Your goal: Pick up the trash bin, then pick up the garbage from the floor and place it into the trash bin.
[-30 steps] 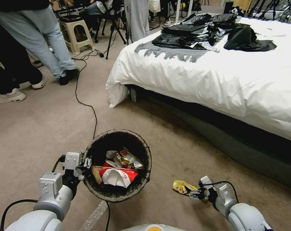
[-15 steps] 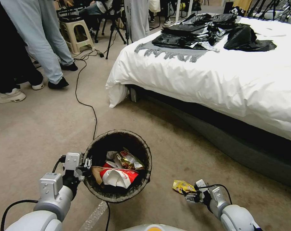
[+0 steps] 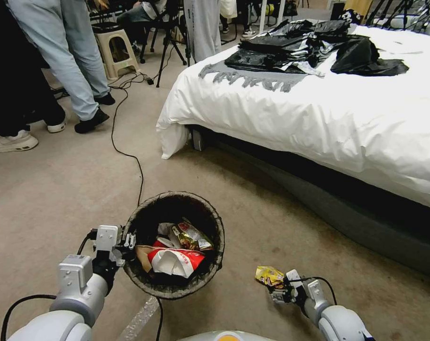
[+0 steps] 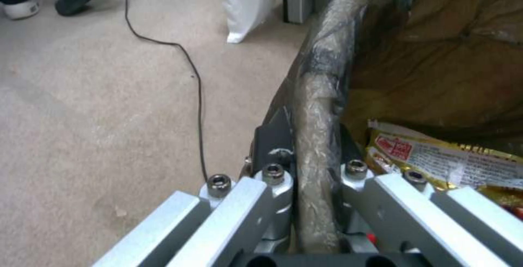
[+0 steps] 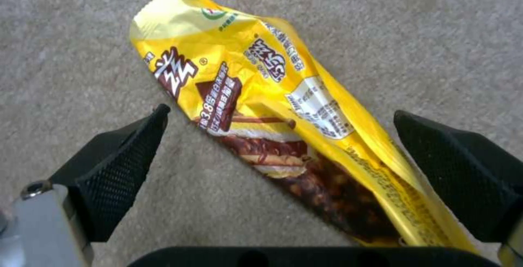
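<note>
so the yellow snack wrapper (image 5: 283, 128) lies flat on the carpet (image 3: 58, 189) just right of the trash bin (image 3: 173, 244), near the robot. it looks light, thin and crinkly, likely slippery foil, so a pinch across its bunched middle seems the safest hold. the right gripper (image 5: 294, 173) is low over it, arm stretched down and forward, black pads (image 5: 117, 169) spread wide on either side of the wrapper, not touching it. the left gripper (image 4: 316, 177) is clamped on the bin's bag-covered rim, forearm level at the bin's left side. cartons and wrappers already sit inside the bin. beyond the bin runs a black cable (image 3: 125, 151), then the bed (image 3: 319, 118).
</note>
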